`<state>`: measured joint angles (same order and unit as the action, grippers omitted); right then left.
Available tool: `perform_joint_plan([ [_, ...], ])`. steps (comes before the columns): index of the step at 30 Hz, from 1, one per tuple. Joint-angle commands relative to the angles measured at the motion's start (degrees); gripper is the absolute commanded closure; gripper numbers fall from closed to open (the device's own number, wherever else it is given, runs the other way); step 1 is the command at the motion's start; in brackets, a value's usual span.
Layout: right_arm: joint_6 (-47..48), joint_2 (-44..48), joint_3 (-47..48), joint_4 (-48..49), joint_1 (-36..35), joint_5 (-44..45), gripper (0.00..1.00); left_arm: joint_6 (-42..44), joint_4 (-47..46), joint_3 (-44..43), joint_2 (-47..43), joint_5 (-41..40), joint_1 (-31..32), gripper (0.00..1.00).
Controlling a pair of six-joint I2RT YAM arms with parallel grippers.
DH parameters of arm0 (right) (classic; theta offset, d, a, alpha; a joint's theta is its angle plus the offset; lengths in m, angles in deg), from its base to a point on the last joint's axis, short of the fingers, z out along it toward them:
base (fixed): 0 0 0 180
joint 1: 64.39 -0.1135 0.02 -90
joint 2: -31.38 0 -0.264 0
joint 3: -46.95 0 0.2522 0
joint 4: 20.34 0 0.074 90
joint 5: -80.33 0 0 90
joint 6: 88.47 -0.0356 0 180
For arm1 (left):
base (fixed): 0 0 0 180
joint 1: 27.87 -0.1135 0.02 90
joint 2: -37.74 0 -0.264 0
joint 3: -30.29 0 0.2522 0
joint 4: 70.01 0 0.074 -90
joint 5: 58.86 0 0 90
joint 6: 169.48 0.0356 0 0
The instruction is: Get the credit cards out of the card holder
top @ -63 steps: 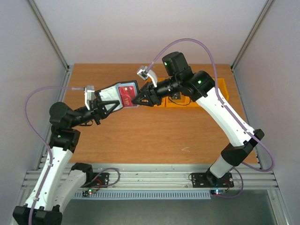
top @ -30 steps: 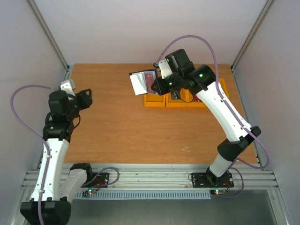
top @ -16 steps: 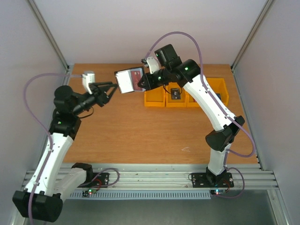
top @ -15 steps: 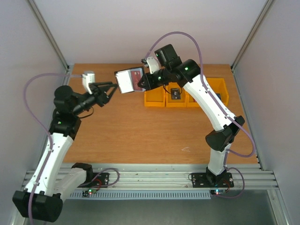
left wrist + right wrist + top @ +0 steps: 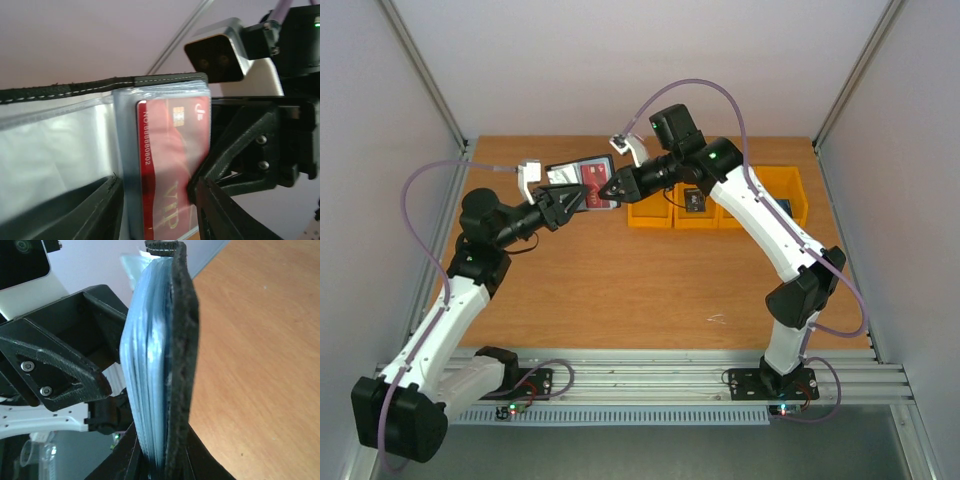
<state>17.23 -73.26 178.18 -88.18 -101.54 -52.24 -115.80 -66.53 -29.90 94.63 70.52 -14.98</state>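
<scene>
The card holder [image 5: 578, 176] is held open in the air over the back of the table, black outside with clear blue-grey sleeves. A red credit card [image 5: 598, 187] with "VIP" lettering [image 5: 167, 165] sits in the front sleeve. My right gripper [image 5: 613, 186] is shut on the holder's edge; in the right wrist view [image 5: 162, 460] the stacked sleeves [image 5: 150, 365] and black cover [image 5: 182, 340] stand between its fingers. My left gripper [image 5: 575, 203] is open, with its fingers [image 5: 75, 210] on either side of the red card's sleeve [image 5: 157, 182]. No other cards show.
Yellow bins [image 5: 650, 212] stand in a row at the back right of the wooden table [image 5: 620, 280]; the middle one holds a small black object [image 5: 692, 200]. The two grippers' tips are almost touching above the table.
My left arm has swung back in from the left and reached the card holder. My right gripper has carried the holder left and slightly down to meet it.
</scene>
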Motion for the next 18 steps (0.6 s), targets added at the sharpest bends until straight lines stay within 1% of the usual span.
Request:
perform_joint_plan([
  [1, 1.1, 4.4, -1.6, 6.1, -0.9, -10.9, 0.99, -0.9, -6.9, 2.2, -1.9, 5.4, 0.2, 0.61],
  [4, 1.5, 5.0, -3.4, 7.4, -1.3, -10.8, 0.99, -1.3, -8.0, 2.2, -2.2, 7.7, 0.4, 0.66],
  [7, 2.5, 5.7, -5.7, 8.6, -2.4, -12.0, 0.99, -2.5, -9.5, 2.2, -2.1, 8.6, 0.9, 0.67],
  [11, 3.7, 7.1, -8.6, 9.6, -3.5, -14.4, 0.99, -6.7, -12.8, 1.2, -1.6, 12.1, 1.9, 0.65],
  [14, 3.8, 8.3, -10.6, 11.5, -3.5, -15.7, 0.99, -9.5, -17.7, 0.7, -1.2, 16.0, 2.7, 0.6],
  [18, 6.2, 7.5, -8.7, 9.4, -3.5, -14.3, 0.99, -13.8, -23.5, -0.7, -0.5, 23.5, 3.3, 0.6],
])
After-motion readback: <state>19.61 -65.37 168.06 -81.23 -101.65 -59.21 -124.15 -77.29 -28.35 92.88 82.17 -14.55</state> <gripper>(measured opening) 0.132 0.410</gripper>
